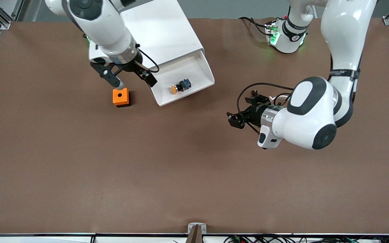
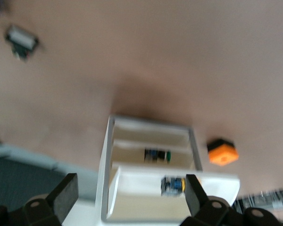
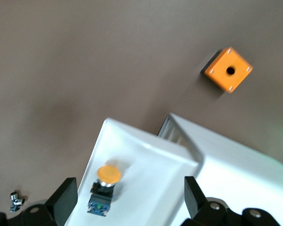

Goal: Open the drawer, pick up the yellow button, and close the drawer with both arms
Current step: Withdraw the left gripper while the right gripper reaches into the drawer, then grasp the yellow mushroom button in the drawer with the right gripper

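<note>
The tall white cabinet [image 1: 160, 30] stands at the right arm's end of the table. Its uppermost drawer [image 1: 196, 72] is pulled out toward the front camera. The button [image 1: 180, 85], with an orange cap and a black-and-blue body, lies on its side in the drawer. It also shows in the right wrist view [image 3: 105, 185] and the left wrist view [image 2: 172, 184]. My right gripper [image 1: 132, 80] is open and empty, over the drawer's edge [image 3: 146, 155] beside the orange cube. My left gripper [image 1: 240, 111] is open and empty, beside the drawer and pointing at it, a short way off.
An orange cube with a hole [image 1: 120, 97] sits on the table beside the drawer, toward the right arm's end. It also shows in the right wrist view [image 3: 228, 69]. A dark item [image 2: 156, 154] shows in another cabinet compartment. Brown table surface spreads toward the front camera.
</note>
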Controlling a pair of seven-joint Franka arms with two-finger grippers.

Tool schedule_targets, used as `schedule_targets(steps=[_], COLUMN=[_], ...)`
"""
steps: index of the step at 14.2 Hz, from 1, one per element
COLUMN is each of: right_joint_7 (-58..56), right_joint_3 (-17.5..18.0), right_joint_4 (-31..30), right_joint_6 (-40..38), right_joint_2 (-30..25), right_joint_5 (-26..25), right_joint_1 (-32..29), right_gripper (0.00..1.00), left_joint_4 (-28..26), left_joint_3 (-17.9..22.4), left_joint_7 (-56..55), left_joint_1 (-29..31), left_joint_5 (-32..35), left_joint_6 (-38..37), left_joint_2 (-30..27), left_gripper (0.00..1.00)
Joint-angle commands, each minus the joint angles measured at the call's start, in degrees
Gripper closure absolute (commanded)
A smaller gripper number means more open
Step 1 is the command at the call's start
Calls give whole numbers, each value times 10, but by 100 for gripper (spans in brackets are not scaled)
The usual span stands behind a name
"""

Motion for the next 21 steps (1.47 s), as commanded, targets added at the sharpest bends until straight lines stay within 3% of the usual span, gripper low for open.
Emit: schedule_targets(steps=[1,8,13,21], right_joint_7=[52,141,174,181], right_joint_3=[-7,-7,-7,-7], right_joint_4=[0,-59,-64,-90], right_joint_6=[29,138,167,204], right_joint_2=[25,43,63,74], right_joint_5=[25,26,26,25], right_joint_1=[29,79,104,124], right_gripper=[0,0,0,0], left_joint_4=[-16,-28,-43,-53], left_joint_3=[-3,-4,-4,-22], left_joint_7=[19,5,-43,-45], left_joint_1=[-7,-44,-72,-91], left_joint_5=[79,197,263,274], left_joint_6=[47,135,162,157], left_joint_2=[-19,-25,-27,-26], left_gripper=[0,0,0,0])
